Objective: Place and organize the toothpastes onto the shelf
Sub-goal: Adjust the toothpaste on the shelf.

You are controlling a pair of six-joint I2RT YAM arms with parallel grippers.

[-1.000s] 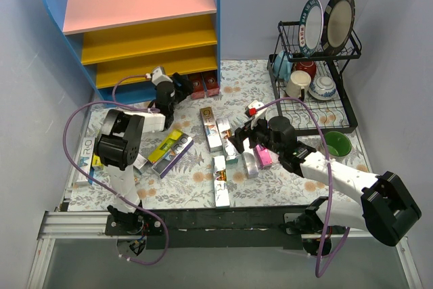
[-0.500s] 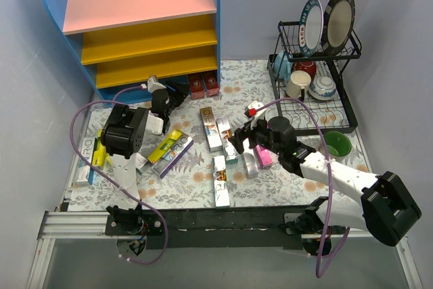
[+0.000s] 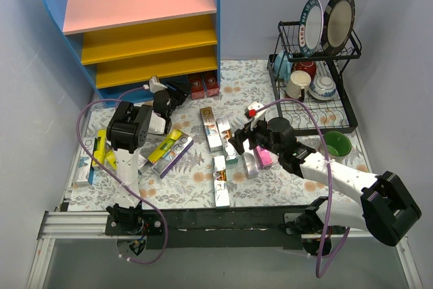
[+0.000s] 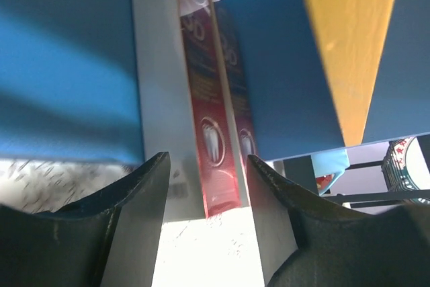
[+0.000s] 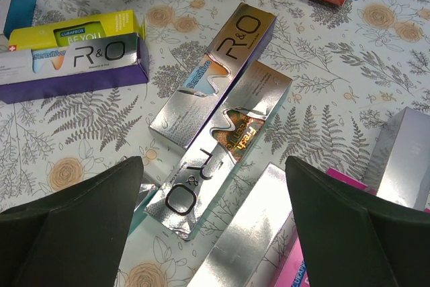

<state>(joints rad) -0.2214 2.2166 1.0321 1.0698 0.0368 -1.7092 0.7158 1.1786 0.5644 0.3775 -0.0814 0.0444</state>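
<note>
Shelf (image 3: 135,32) with blue sides, pink top and yellow boards stands at 11 o'clock of the bench (image 3: 189,175) in the top view. Black dish rack (image 3: 314,103) is at 2 o'clock, with two plates (image 3: 325,21) upright on it and cups inside.

Left arm reaches to 11 o'clock, toward the shelf foot. Left tool (image 4: 207,158) has its jaws apart with nothing pinched. It points at two dark red boxes (image 4: 209,132), which stand upright side by side against the blue shelf wall, at the shelf's bottom right.

Right arm stretches from 5 o'clock to mid-bench. Right tool (image 5: 213,162) has its jaws wide apart and empty, and hovers over silver boxes (image 5: 222,99) that lie flat, touching each other. Yellow and purple boxes (image 5: 74,58) lie flat at that tool's 10 o'clock. In the top view a pink box (image 3: 262,157) lies at its 4 o'clock. A lone silver box (image 3: 220,187) lies flat at 6 o'clock of the bench, near the arm bases.
</note>
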